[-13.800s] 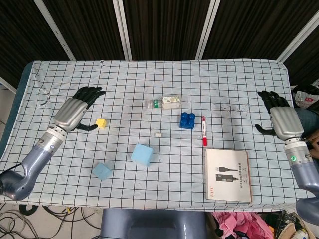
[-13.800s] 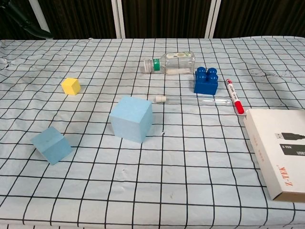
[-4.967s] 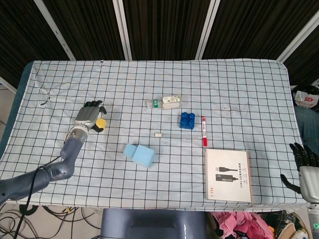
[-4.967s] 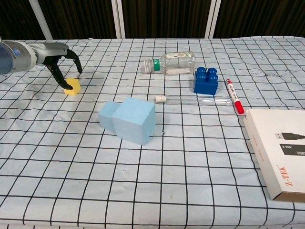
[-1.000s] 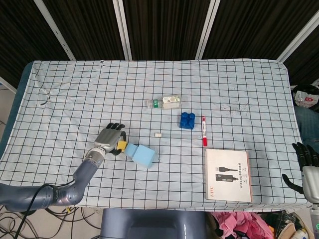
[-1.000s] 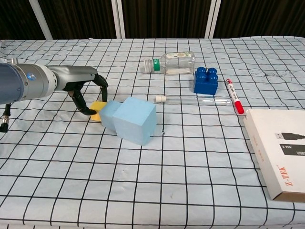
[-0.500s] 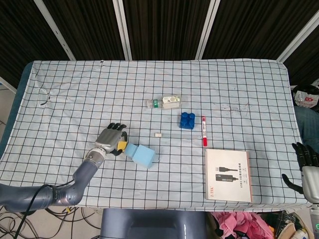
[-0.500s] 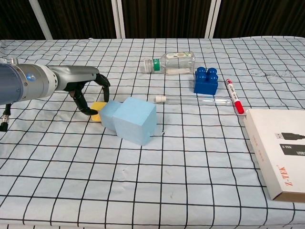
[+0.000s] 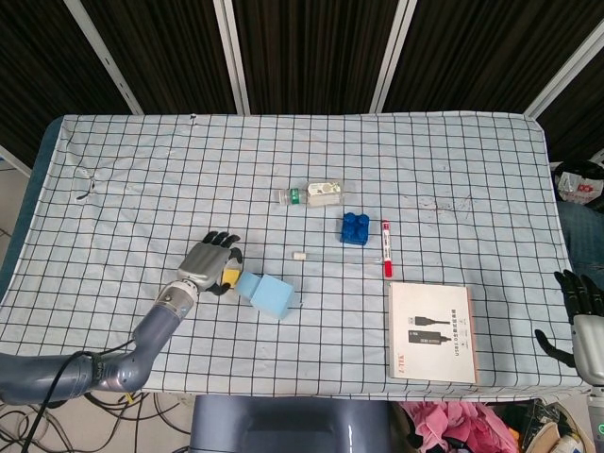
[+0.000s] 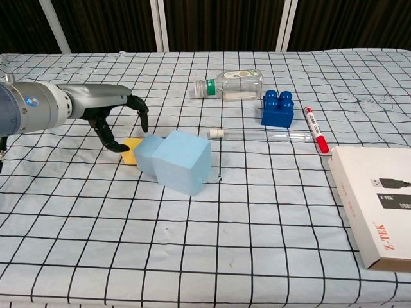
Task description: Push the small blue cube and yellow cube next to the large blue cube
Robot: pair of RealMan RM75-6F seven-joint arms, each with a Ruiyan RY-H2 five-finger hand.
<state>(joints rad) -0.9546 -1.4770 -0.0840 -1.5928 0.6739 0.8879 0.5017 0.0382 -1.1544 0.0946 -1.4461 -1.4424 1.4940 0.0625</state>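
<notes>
The large light-blue cube (image 10: 182, 160) (image 9: 275, 296) sits left of the table's middle. The small blue cube (image 10: 147, 154) (image 9: 247, 285) lies against its left side. The yellow cube (image 10: 131, 151) (image 9: 229, 276) touches the small blue cube's left face. My left hand (image 10: 114, 114) (image 9: 209, 264) hovers just left of and above the yellow cube, fingers spread and curved, holding nothing. My right hand (image 9: 579, 311) shows only in the head view at the far right edge, off the table, fingers apart and empty.
A clear bottle (image 10: 230, 84) lies behind the cubes. A dark blue toy brick (image 10: 277, 108), a thin clear tube (image 10: 257, 135) and a red marker (image 10: 315, 129) lie right of centre. A white box (image 10: 380, 201) sits at the right front.
Over the last second my left hand has lifted slightly up and back from the yellow cube. The three cubes have stayed together.
</notes>
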